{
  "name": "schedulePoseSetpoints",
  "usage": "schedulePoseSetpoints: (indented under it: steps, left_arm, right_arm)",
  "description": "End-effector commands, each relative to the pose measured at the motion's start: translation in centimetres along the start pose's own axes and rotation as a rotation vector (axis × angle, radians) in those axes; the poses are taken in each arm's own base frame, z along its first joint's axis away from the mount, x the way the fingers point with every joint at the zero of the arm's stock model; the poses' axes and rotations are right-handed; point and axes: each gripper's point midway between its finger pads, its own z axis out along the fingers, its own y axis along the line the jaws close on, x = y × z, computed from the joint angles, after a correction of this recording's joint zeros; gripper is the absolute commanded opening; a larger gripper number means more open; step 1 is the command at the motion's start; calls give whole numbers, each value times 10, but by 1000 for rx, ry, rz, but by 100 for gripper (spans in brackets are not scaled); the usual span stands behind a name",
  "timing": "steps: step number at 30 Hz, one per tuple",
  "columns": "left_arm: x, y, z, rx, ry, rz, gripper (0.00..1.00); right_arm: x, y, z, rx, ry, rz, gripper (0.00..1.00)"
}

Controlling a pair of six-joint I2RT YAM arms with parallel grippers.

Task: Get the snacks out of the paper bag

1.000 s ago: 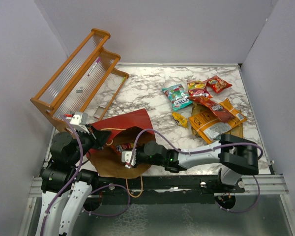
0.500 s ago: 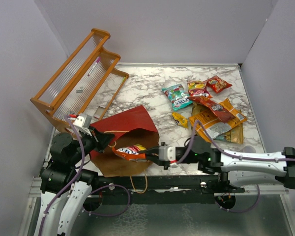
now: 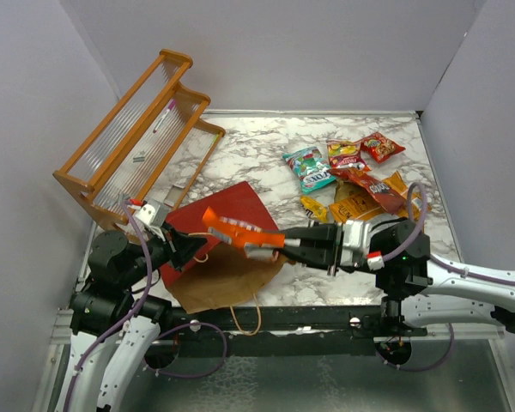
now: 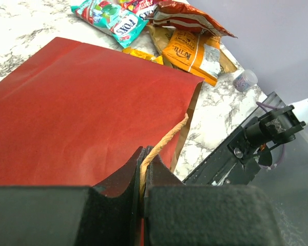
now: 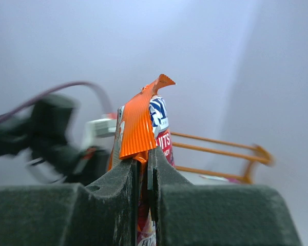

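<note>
The red paper bag (image 3: 232,206) lies flat at the near left, its brown kraft mouth (image 3: 227,275) facing the near edge. My left gripper (image 3: 191,249) is shut on the bag's twine handle (image 4: 167,139), with the red bag face (image 4: 82,102) just beyond it. My right gripper (image 3: 275,246) is shut on an orange snack packet (image 3: 230,227) and holds it in the air above the bag. The packet stands up between the jaws in the right wrist view (image 5: 139,125). Other snacks lie at the right: a teal packet (image 3: 309,167), red packets (image 3: 380,146), a yellow one (image 3: 314,208) and the orange chip bag (image 3: 359,206).
A wooden rack (image 3: 137,137) stands tilted at the back left, just behind the bag. A small clear cap (image 4: 245,80) sits by the near right table edge. Grey walls close in the left, back and right sides.
My right gripper has drawn the orange packet out of the bag's mouth, lifted it and pulled back to the right. The bag has settled flatter. The left gripper still holds the handle.
</note>
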Motion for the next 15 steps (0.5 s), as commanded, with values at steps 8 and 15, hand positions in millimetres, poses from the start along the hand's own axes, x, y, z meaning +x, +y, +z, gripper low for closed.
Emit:
schedulePoseSetpoints:
  steps: [8, 15]
  left_arm:
    - [-110, -64, 14, 273, -209, -10, 0]
    - [-182, -65, 49, 319, -345, -115, 0]
  right_arm:
    - [149, -179, -82, 858, 527, -36, 1]
    - [268, -199, -151, 945, 829, 11, 1]
